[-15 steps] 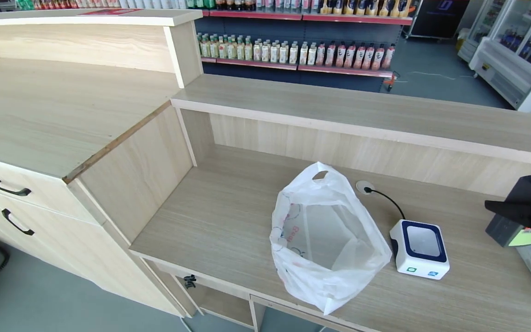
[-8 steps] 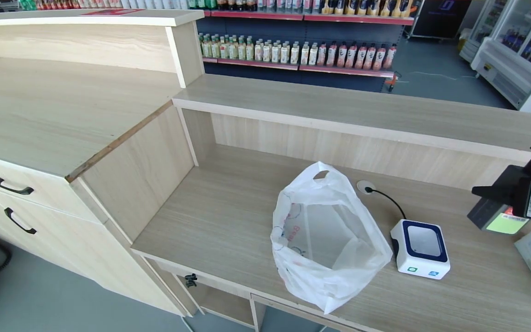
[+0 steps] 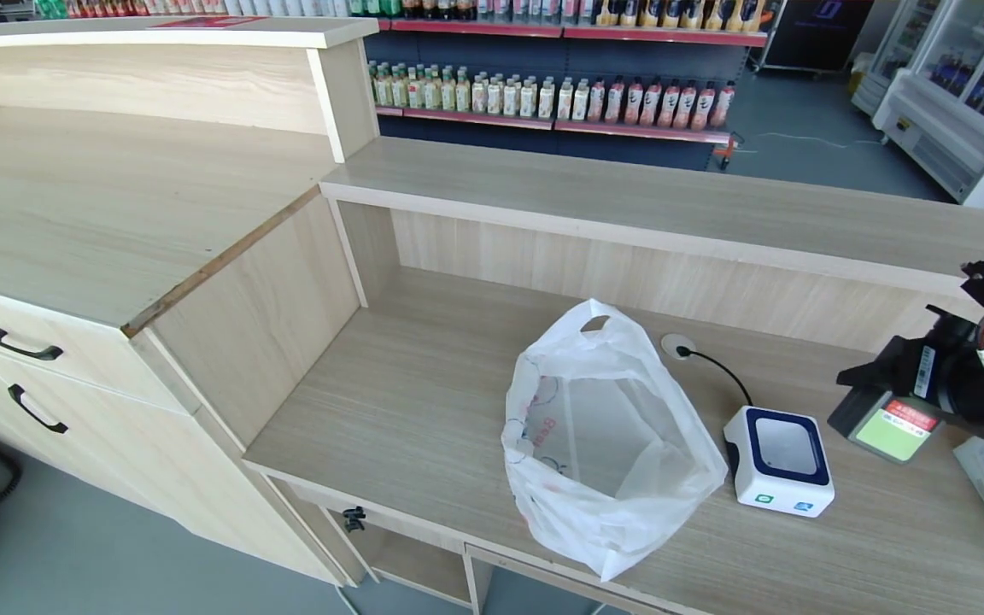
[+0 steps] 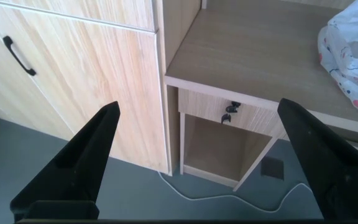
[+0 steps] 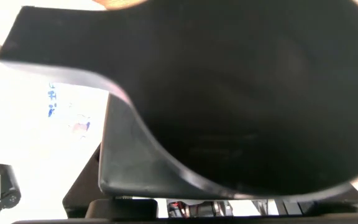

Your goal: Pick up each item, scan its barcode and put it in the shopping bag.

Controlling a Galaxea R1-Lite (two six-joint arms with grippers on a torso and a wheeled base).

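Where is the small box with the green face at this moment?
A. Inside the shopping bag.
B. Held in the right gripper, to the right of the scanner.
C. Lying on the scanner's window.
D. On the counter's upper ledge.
B: the right gripper is shut on the box, off to the right of the scanner, with the shopping bag farther left.

the right gripper [image 3: 883, 400] is held at the right edge above the counter, wrist angled downward, fingers clamped on a small box [image 3: 893, 429]. the left gripper [image 4: 197, 106] is held out nearly level, fingers spread wide apart.
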